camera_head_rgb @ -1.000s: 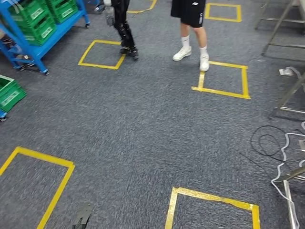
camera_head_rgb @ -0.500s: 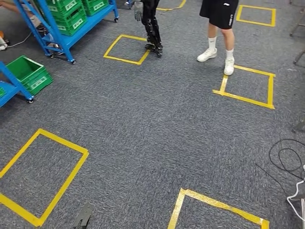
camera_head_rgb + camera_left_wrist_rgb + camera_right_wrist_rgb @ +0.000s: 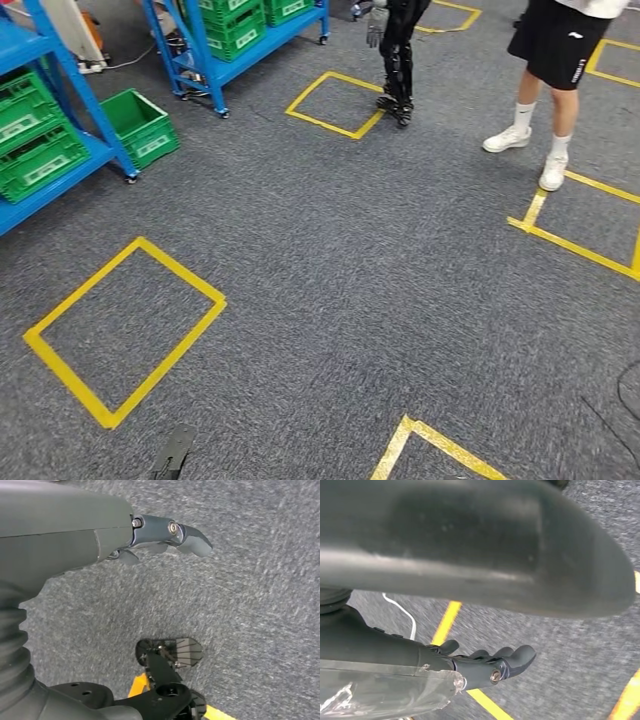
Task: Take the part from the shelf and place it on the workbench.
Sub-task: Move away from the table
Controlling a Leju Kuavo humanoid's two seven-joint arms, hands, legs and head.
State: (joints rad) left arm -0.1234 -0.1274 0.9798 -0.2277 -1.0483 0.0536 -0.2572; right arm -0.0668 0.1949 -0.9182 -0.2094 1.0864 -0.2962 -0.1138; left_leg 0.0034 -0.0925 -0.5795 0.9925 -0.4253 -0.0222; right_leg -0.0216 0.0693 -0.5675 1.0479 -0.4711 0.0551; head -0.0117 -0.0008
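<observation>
Both arms hang over grey carpet [image 3: 340, 290]. The left robot hand [image 3: 166, 535] and right robot hand [image 3: 490, 667] hold nothing, fingers loosely extended. Farther off, blue shelves [image 3: 53, 110] carry green crates [image 3: 38, 150]; the part cannot be made out.

my left hand [image 3: 113, 535] hangs over the grey carpet floor [image 3: 256, 620], holding nothing. its grey cover takes up the near side of the frame, and the dark fingers [image 3: 188, 535] extend straight out, slightly apart and clear of the floor. a strip of yellow floor tape [image 3: 137, 684] shows on the carpet beneath.
</observation>
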